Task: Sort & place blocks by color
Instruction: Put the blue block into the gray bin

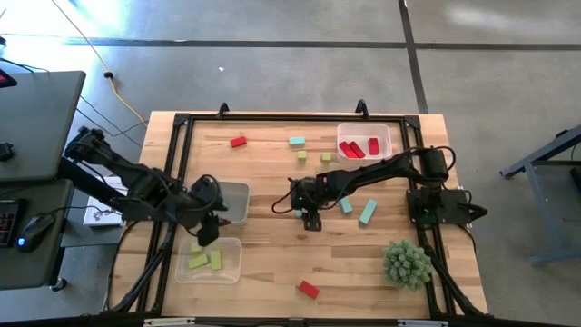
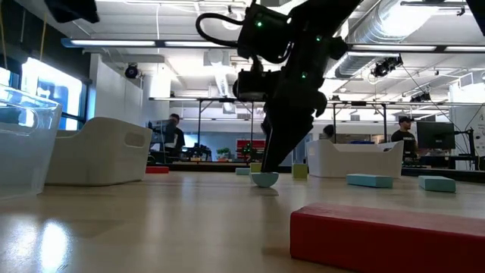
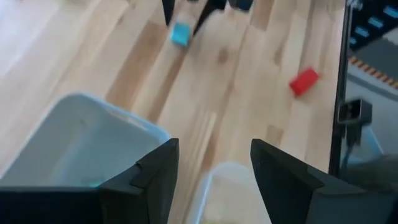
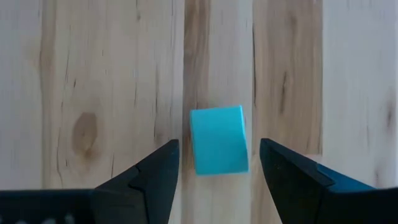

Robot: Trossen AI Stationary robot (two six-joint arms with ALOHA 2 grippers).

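From above, the right claw [image 1: 300,214] hangs low over the middle of the counter [image 1: 272,272], its fingers spread around a small teal block [image 1: 299,213]. The left claw [image 1: 208,234] sits over the near-left trays, above the tray [image 1: 231,263] holding yellow-green blocks [image 1: 206,261]. Red blocks [image 1: 356,148] lie in the far-right tray [image 1: 386,136], and two teal bars [image 1: 367,213] rest just right of the working claw.

At counter level, the teal block [image 2: 264,179] sits on the wood right under the dark fingertips, with a red bar [image 2: 386,236] close to the camera.

On the left wrist view, the left claw's fingers [image 3: 158,171] stand apart, holding nothing.

On the right wrist view, the teal block [image 4: 217,139] lies squarely between the parted fingers [image 4: 155,174], with a gap on each side, not gripped.
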